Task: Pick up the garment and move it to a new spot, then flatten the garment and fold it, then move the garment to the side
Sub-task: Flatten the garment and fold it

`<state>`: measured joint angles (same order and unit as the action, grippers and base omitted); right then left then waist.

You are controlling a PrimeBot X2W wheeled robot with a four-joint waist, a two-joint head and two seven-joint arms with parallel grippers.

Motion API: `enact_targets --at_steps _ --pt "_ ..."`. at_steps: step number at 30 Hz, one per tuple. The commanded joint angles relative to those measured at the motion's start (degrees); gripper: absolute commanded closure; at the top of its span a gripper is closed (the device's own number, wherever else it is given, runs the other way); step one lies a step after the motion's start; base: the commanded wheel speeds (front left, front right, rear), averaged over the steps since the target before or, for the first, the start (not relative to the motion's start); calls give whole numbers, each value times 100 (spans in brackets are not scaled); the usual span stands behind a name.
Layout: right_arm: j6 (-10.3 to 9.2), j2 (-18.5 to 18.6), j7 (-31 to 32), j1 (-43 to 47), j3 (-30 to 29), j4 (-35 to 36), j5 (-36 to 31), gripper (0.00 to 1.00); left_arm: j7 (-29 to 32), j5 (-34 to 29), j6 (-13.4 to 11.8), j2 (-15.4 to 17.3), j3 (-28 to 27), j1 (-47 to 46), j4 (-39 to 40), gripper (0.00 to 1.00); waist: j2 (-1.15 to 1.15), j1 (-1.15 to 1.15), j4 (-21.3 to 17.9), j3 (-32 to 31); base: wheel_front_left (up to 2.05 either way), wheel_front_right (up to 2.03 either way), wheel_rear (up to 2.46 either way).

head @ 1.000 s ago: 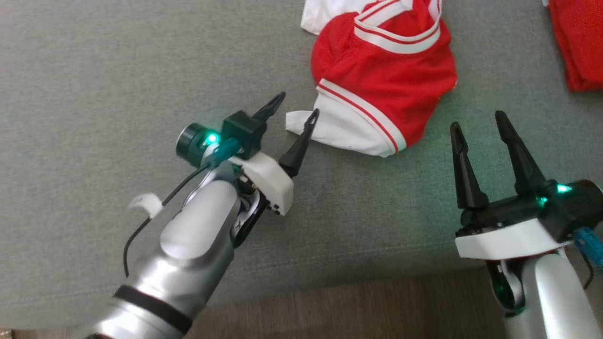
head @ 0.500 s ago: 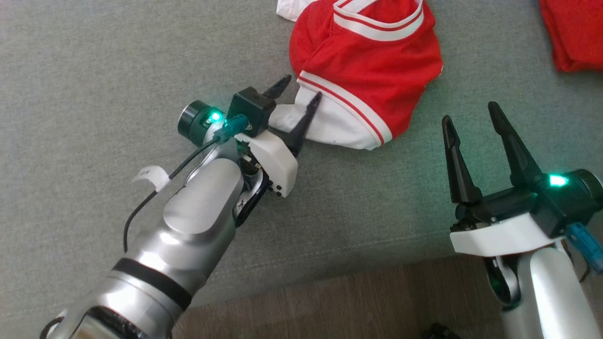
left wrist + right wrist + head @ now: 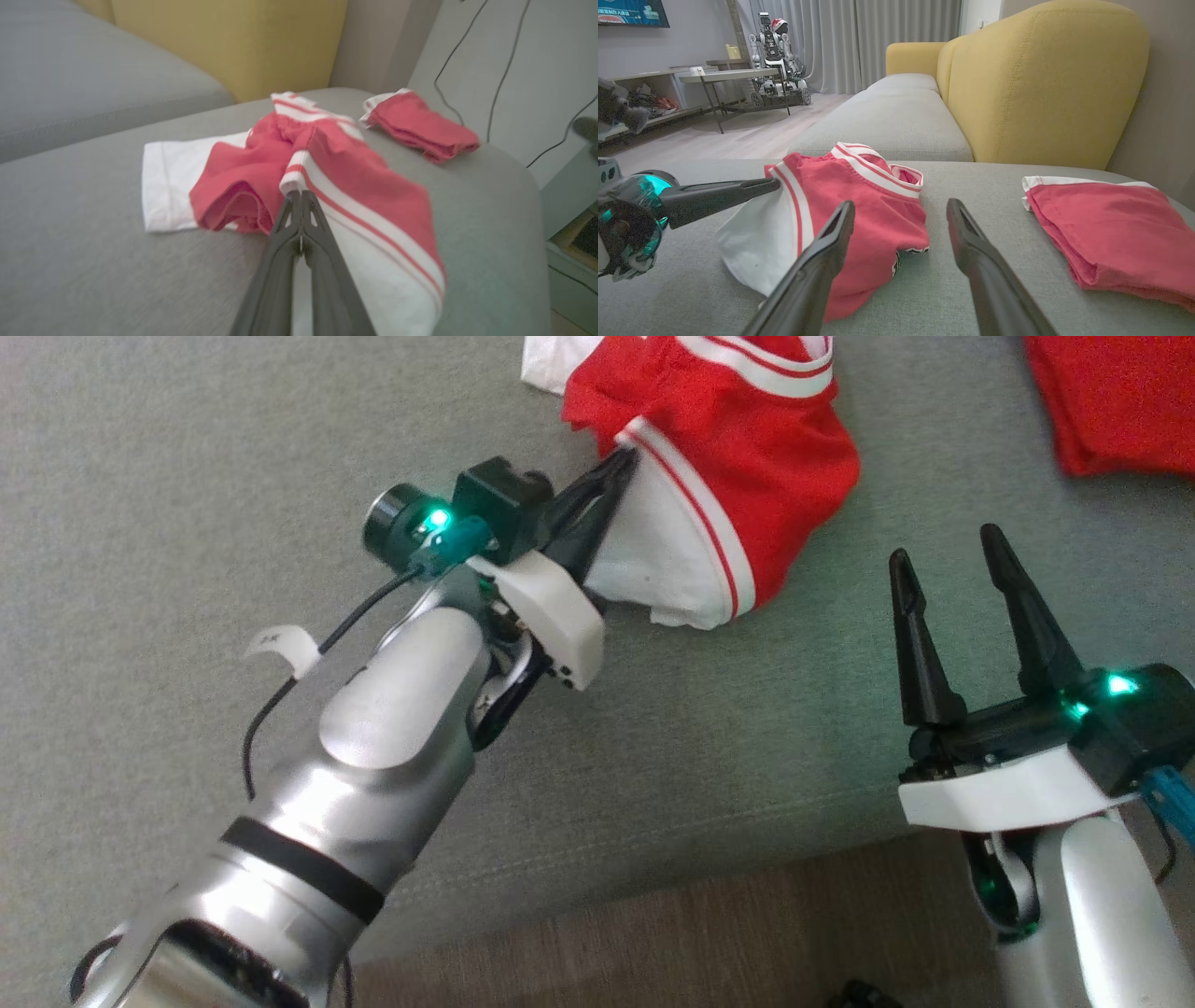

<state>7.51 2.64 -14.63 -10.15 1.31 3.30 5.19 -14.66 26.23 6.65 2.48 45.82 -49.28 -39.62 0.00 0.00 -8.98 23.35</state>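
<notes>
Garments number 2: left fingers (image 3: 590, 509) pinch crumpled garment (image 3: 775, 448), right fingers (image 3: 920, 653) spread, folded garment (image 3: 1111, 401) apart.

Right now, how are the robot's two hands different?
The left hand is pinched shut on the garment's striped edge; the right hand is open and holds nothing. The left hand touches the garment; the right hand is apart from it. Both have dark fingers and green lights.

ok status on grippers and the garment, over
Left gripper shut on garment at its striped white edge. Right gripper open, empty. Folded red pile lies apart, not blocking.
</notes>
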Motion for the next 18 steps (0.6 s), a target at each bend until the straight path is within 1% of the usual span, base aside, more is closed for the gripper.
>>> enact_targets --at_steps 1,4,7,8,11,14,16,18 --pt "-2 24 -37 -86 140 133 63 0 -34 56 45 40 -21 -277 310 100 0 0 -132 -134 0 0 0" --pt "-2 24 -37 -115 270 76 213 0 -21 163 76 49 295 -584 500 100 0 0 -381 -304 0 0 0" --pt "-2 24 -37 -118 397 32 416 0 252 676 80 117 591 -1024 817 100 0 0 -696 -492 0 0 0" --pt "-2 24 -37 -118 397 32 416 0 252 676 80 117 591 -1024 817 100 0 0 -696 -492 0 0 0" --pt "-2 24 -37 -84 490 -2 602 0 676 1278 81 219 687 -1571 1111 100 0 0 -1002 -668 0 0 0" --pt "-2 24 -37 -32 550 -32 739 0 917 1680 82 293 608 -2195 1220 100 0 0 -1242 -827 0 0 0" --pt "-2 24 -37 27 582 -53 786 0 897 1839 82 292 419 -2625 1104 100 0 0 -1365 -936 0 0 0" --pt "-2 24 -37 93 578 -56 813 0 750 1848 82 270 212 -3087 897 100 0 0 -1437 -1025 0 0 0"
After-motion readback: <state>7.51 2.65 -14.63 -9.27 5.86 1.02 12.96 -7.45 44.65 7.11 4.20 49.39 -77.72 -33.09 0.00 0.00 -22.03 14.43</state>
